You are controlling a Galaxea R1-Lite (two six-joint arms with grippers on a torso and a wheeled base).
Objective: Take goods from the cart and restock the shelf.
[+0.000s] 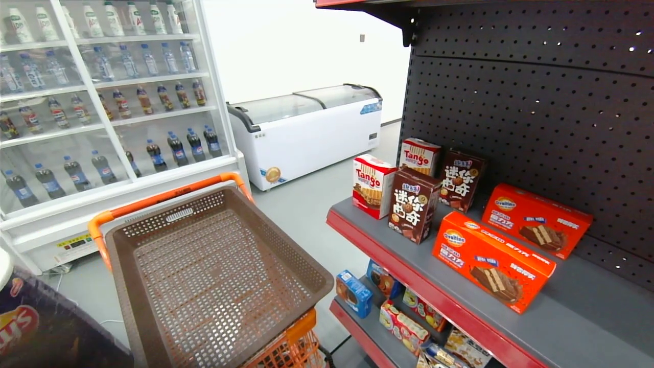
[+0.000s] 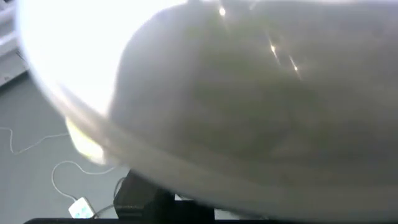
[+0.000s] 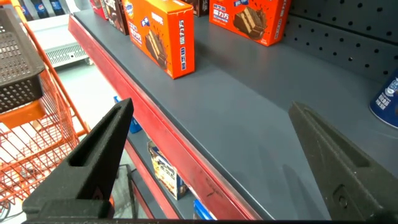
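Right gripper (image 3: 211, 109), jaws apart, at shelf (image 3: 261, 93) edge near orange box (image 3: 163, 34). Head view adds basket (image 1: 214, 266) left of shelf, chip canister (image 1: 30, 327) farther left.

Logos, lettering on red-white boxes (image 1: 373, 186), brown boxes (image 1: 413, 204), orange boxes (image 1: 493, 260) — labels on bottles (image 1: 176, 148) too small.

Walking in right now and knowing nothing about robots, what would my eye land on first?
Probably the bright orange box and its twin behind it, on the grey shelf to the right. Then the brown perforated basket atop the orange cart in the middle, with nothing in it, and the glass-door drinks fridge to the left. Above the shelf's bare stretch the right pincer stands open.
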